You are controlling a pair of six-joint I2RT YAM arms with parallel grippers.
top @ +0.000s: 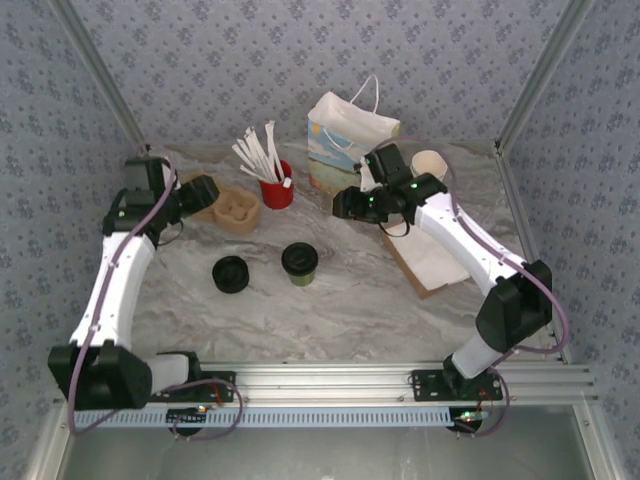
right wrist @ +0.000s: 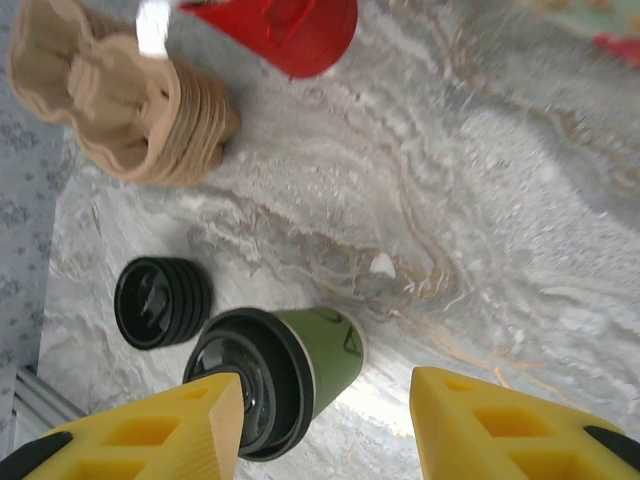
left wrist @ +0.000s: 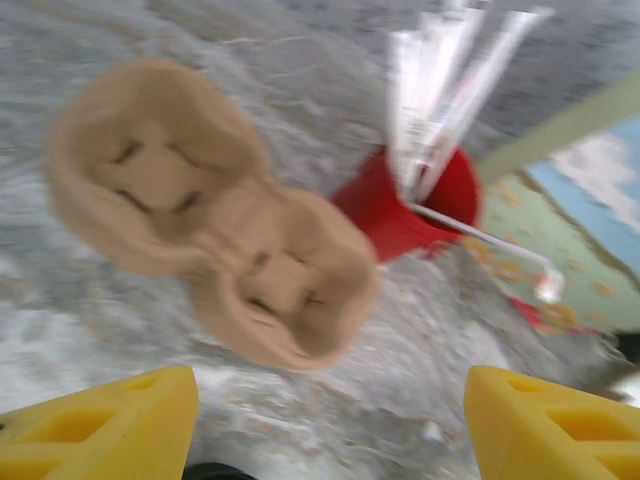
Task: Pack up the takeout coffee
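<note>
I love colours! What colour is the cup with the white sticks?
The cup is red; left wrist view.

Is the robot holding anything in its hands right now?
No, nothing. The left gripper and the right gripper both stand open, with nothing between their fingers. The takeout coffee stands on the table, ungripped.

takeout coffee [right wrist: 335, 350] just beside black lid stack [right wrist: 162, 302]

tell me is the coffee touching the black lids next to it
Apart. The top view shows a strip of bare table between the coffee and the black lids.
</note>
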